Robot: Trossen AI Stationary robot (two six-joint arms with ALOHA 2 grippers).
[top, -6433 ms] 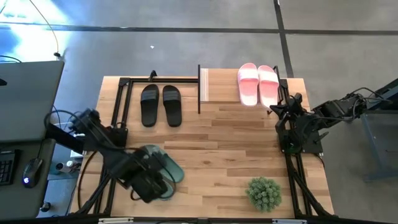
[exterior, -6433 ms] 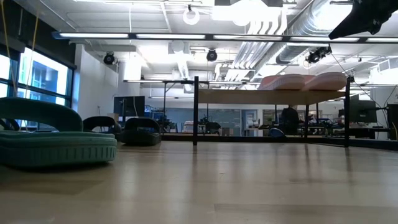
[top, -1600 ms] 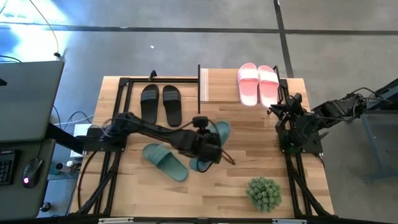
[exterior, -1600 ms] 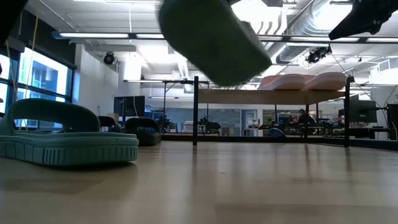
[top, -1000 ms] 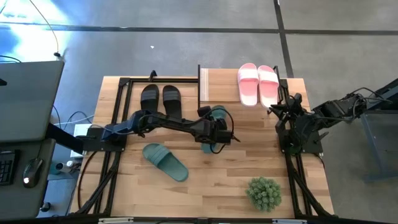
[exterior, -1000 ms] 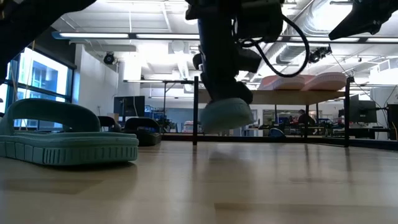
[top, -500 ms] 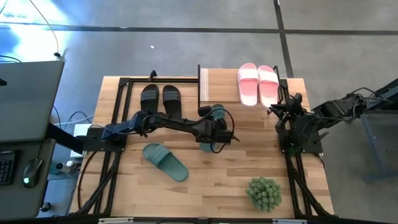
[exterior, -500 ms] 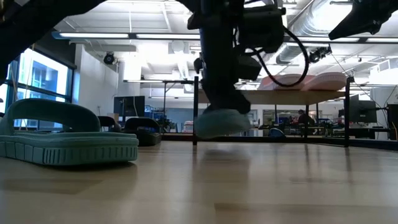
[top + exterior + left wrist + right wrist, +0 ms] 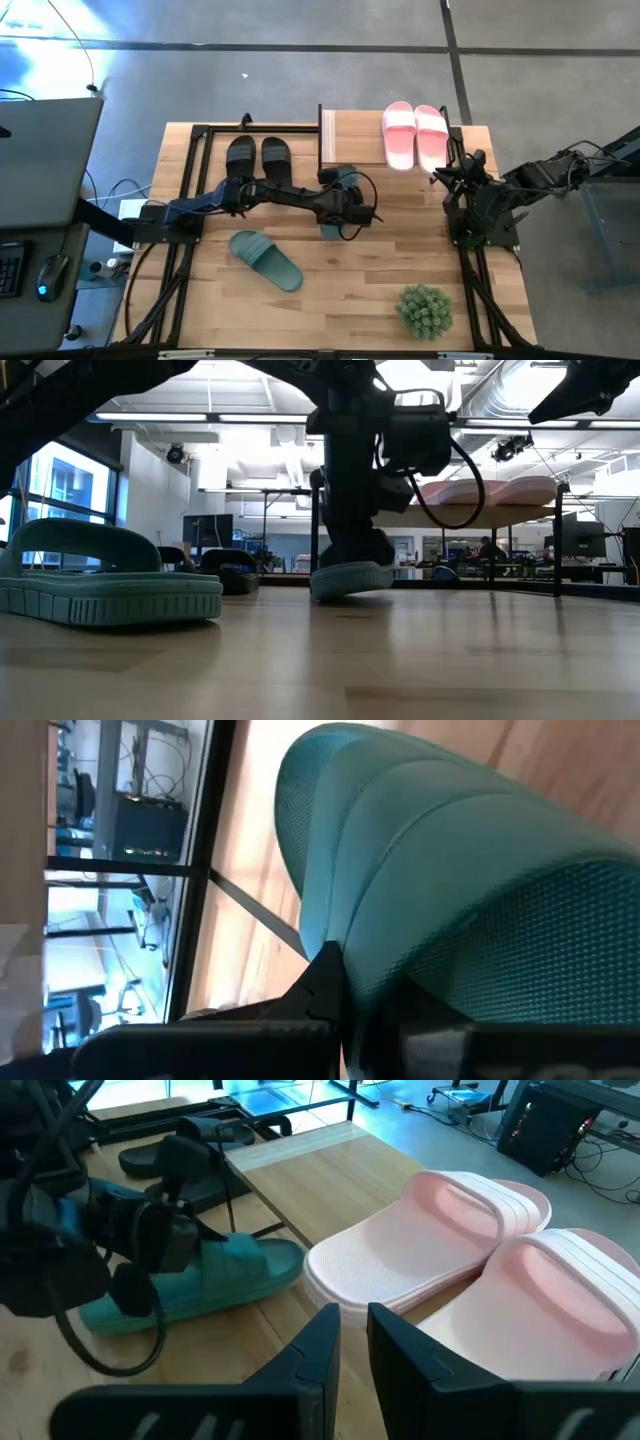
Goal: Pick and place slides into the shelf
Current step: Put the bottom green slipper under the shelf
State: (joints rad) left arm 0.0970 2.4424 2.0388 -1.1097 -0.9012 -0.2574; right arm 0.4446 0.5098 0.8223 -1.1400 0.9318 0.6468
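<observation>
Slides in three colours are spread over the worktop [image 9: 400, 250], and going from the left side across: one dark green slide [image 9: 266, 260] lies alone on the bare wood at about seven o'clock from the worktop's middle, angled, strap up, well apart from everything else. Up at eleven o'clock the black pair [image 9: 258, 167] sits side by side inside the black frame, toes pointing away from the arms. Next comes the left arm, stretched from its base at nine o'clock towards the centre, and its jaws [image 9: 338, 207] are clamped on the second green slide [image 9: 345, 185]; from table height that slide's sole [image 9: 350, 580] meets the wood at one end while the other end tilts up slightly, just in front of the shelf [image 9: 355, 140] edge. The left wrist view shows the green foam [image 9: 450, 900] pressed against a dark finger [image 9: 320, 990]. The shelf's light top board, at twelve to one o'clock, carries the pale pink pair [image 9: 415, 135] on its right half, the two touching along their sides. Further right, the right arm waits at about three o'clock beside the shelf's corner, its jaws [image 9: 350, 1342] nearly together with only a thin gap, holding nothing. Down at five o'clock stands a round spiky green plant [image 9: 424, 310].
</observation>
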